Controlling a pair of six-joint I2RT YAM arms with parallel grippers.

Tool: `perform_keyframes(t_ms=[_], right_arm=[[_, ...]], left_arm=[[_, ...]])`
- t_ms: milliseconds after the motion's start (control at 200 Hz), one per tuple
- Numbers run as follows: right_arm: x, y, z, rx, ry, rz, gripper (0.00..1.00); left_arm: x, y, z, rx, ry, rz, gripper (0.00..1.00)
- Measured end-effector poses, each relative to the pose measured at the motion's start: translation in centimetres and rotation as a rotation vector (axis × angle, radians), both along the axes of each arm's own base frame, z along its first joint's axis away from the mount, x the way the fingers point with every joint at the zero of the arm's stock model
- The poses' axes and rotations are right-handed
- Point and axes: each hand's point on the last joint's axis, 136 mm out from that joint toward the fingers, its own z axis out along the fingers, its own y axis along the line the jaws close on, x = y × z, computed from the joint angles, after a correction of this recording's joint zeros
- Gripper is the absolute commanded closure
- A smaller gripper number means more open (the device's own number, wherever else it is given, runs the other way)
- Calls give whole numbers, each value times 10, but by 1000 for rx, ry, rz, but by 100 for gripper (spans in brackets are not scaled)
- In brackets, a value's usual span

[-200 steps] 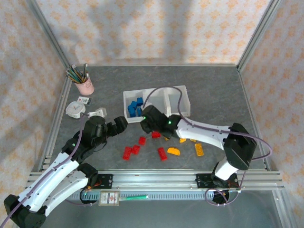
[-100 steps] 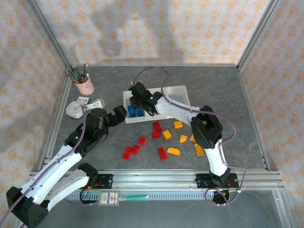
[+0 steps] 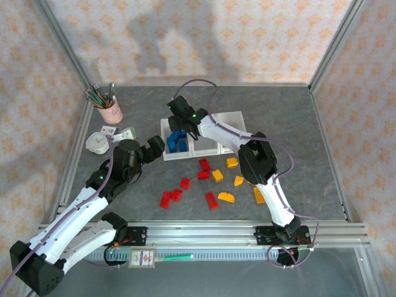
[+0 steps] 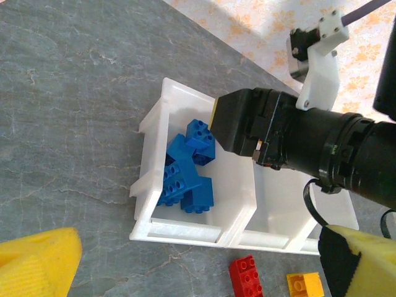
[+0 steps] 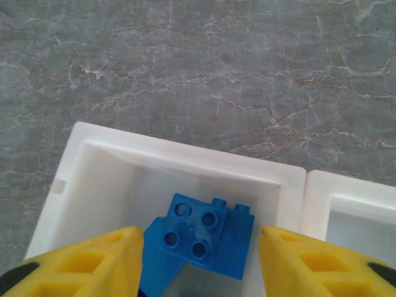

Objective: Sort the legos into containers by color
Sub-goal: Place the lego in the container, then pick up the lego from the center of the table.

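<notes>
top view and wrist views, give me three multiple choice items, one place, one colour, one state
1. Where does the right gripper hang? A) over the left-end bin B) over the pink cup C) over the loose bricks
2. What colour are the legos in that bin? A) red B) blue C) orange
3. How is the left gripper? A) shut on a red brick B) shut, empty C) open, empty
Key: 1 A, its wrist view looks down into that bin; 2 B, every brick inside is blue; 3 C, its jaws stand wide apart, gripping nothing.
</notes>
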Motion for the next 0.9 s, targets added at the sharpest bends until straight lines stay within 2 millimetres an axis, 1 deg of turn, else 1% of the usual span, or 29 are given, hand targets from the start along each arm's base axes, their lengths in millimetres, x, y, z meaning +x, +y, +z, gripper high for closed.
perform_keyframes(t_ms=[90,160,220,435,541,596,661,791,901], right_arm=[[-5,-2,4,-2,1,8,44],[-14,-11,6,-8,11,10,42],[-24,-20,10,-14,19,11,41],[-63,-59,36,5,14,-2,35],[-83,-76,39,9,21,0,32],[-92,-80,37,5,27,6,31],[-103,-85,30,-13,38,14,29],[-133,-91,5,-60,81,44,26],[-162,-94,-15,-103,117,91,25]], left_arm=[[0,-1,0,-2,1,-4,1],[-1,-3,0,-4,3,-17,1],[-2,-5,0,-4,2,-31,1],[-5,-13,0,-7,5,-91,1],[-7,-19,0,-15,11,-128,1],[-7,-23,-1,-26,8,-146,1],[-9,-27,-5,-41,7,-167,1],[-18,-38,-21,-66,27,-210,1],[-26,-49,-29,-68,44,-246,1]])
